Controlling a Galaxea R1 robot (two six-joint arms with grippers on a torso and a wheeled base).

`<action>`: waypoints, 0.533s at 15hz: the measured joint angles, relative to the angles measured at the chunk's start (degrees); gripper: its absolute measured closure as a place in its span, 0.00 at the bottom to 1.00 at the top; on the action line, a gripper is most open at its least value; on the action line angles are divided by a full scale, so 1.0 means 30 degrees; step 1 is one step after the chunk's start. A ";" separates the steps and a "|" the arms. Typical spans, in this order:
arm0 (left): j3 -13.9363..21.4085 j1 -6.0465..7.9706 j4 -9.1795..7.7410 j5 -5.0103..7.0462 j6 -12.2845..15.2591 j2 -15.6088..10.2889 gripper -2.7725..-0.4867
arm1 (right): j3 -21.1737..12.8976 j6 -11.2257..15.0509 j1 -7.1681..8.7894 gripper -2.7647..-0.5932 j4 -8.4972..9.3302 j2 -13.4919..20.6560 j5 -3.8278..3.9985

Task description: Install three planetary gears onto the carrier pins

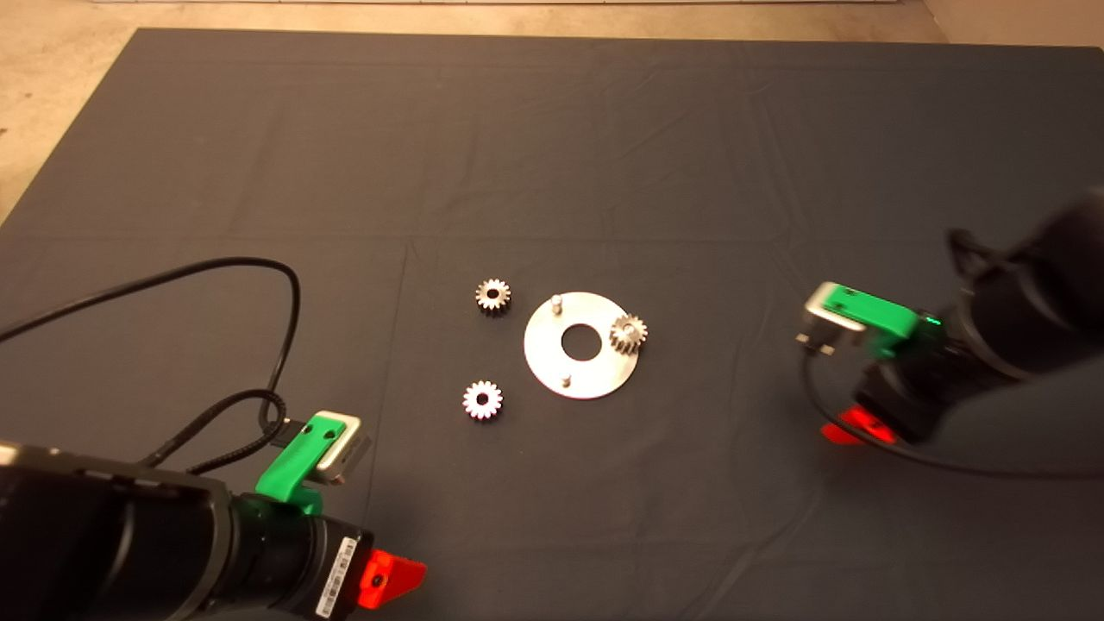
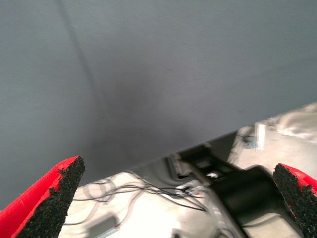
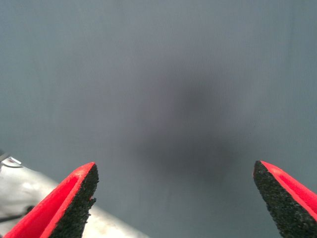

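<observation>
One gear (image 1: 629,332) sits on the disc's (image 1: 552,362) pin; two gears (image 1: 492,296) (image 1: 482,400) lie beside it. Both grippers (image 2: 176,198) (image 3: 176,198) are spread wide, holding nothing.

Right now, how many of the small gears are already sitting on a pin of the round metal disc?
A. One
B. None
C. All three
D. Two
A. One gear sits over the pin at the disc's right rim, while the other two gears lie flat on the mat to the disc's left, and two pins stand bare.
</observation>
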State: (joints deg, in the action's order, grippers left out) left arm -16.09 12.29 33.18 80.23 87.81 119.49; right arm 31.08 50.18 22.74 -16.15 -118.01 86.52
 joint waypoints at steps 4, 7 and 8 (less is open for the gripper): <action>0.0000 0.0481 0.0016 0.2298 -0.0053 0.1501 0.01 | -0.2600 0.0759 0.0018 0.12 -0.0874 0.4271 -0.1812; -0.0293 0.0666 -0.0041 0.2379 -0.0037 0.1739 0.01 | -0.2991 0.0905 0.0053 0.08 -0.1867 0.6308 -0.4132; -0.0402 0.0833 -0.0061 0.2415 -0.0037 0.1937 0.01 | -0.3106 0.0958 0.0057 0.02 -0.2215 0.6601 -0.4349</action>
State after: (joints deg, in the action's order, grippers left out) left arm -17.30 14.79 33.00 87.48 87.70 125.30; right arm 21.76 53.05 22.91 -22.79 -98.21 73.47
